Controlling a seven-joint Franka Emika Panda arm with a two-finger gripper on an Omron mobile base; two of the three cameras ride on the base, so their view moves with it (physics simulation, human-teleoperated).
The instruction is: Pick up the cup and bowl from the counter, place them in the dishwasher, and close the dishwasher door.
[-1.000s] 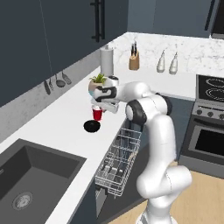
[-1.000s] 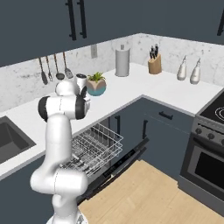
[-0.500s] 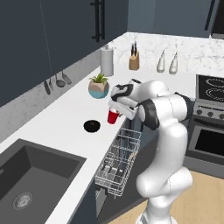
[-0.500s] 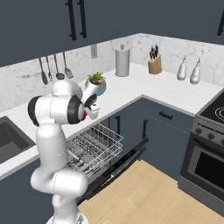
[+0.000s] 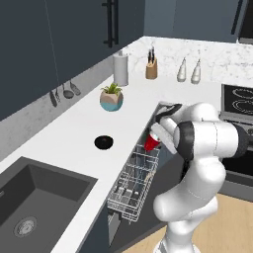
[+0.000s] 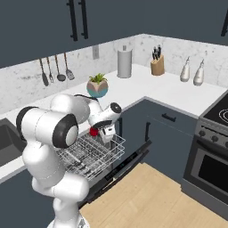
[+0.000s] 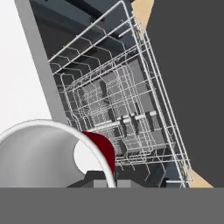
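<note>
My gripper [image 5: 156, 135] is shut on the rim of the red cup [image 5: 150, 143], holding it tilted just past the counter [image 5: 74, 128] edge, above the pulled-out white wire rack [image 5: 132, 184] of the dishwasher. In the right base view the cup [image 6: 94, 131] hangs at the gripper [image 6: 100, 132] over the rack [image 6: 89, 153], and the dishwasher door [image 6: 121, 167] lies open below it. In the hand view the cup's white inside [image 7: 39, 153] sits at the lower left, above the rack [image 7: 118, 105]. The black bowl [image 5: 104, 142] rests on the counter, left of the cup.
A teal-and-tan plant pot [image 5: 111, 99], a paper towel roll [image 5: 120, 69], a knife block [image 5: 151, 69] and two bottles [image 5: 189, 71] stand along the back of the counter. A dark sink [image 5: 39, 197] lies at the left, the stove [image 5: 237, 99] at the right.
The arm has lifted the red cup from the counter beside the plant pot and swung it right, out over the dishwasher rack. The bowl has stayed put.
</note>
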